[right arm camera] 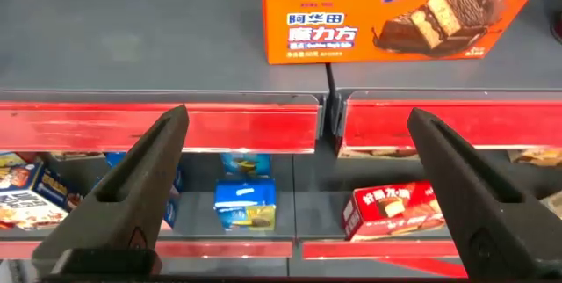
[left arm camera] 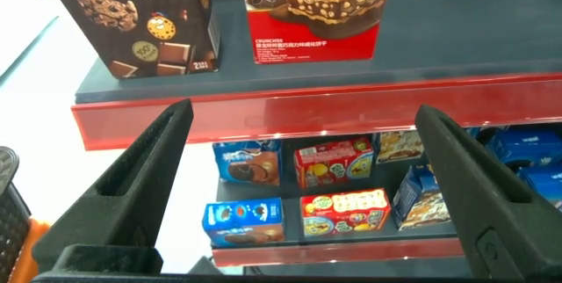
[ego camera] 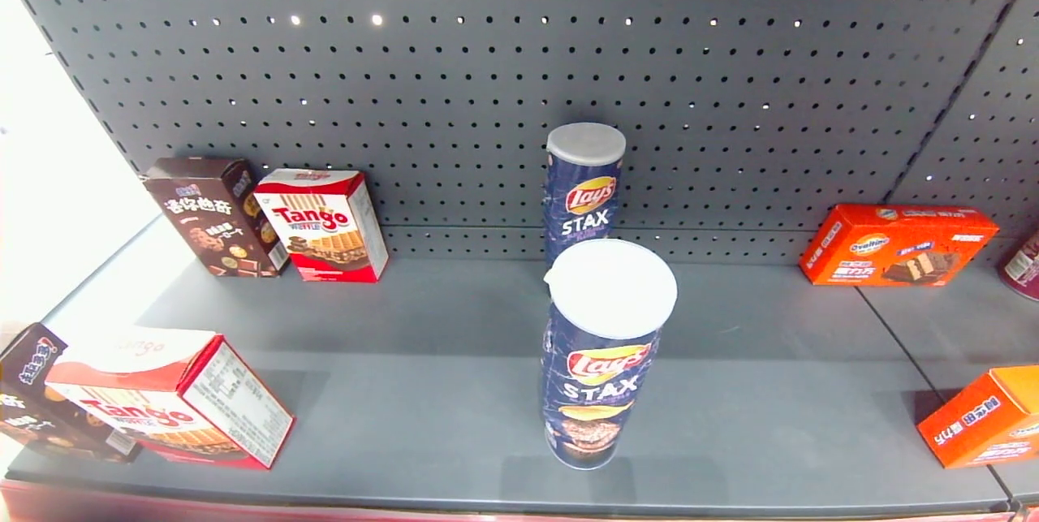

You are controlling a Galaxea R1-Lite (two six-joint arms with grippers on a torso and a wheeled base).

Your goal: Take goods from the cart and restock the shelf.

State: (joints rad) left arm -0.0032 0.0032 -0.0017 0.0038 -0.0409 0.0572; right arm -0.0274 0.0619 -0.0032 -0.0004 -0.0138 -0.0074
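Perforated backboard [ego camera: 730, 100], probably metal; cylindrical canisters [ego camera: 599, 376]

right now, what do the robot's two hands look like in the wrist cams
The left hand and right hand look alike: each has two matte black fingers, broad at the base and tapering to a wedge tip, with a shallow rectangular recess along the inner face.

A tall blue chip can [ego camera: 599, 376] is stood upright in the middle of the grey shelf [ego camera: 771, 408]. A second can [ego camera: 583, 189] is set farther back, behind it.
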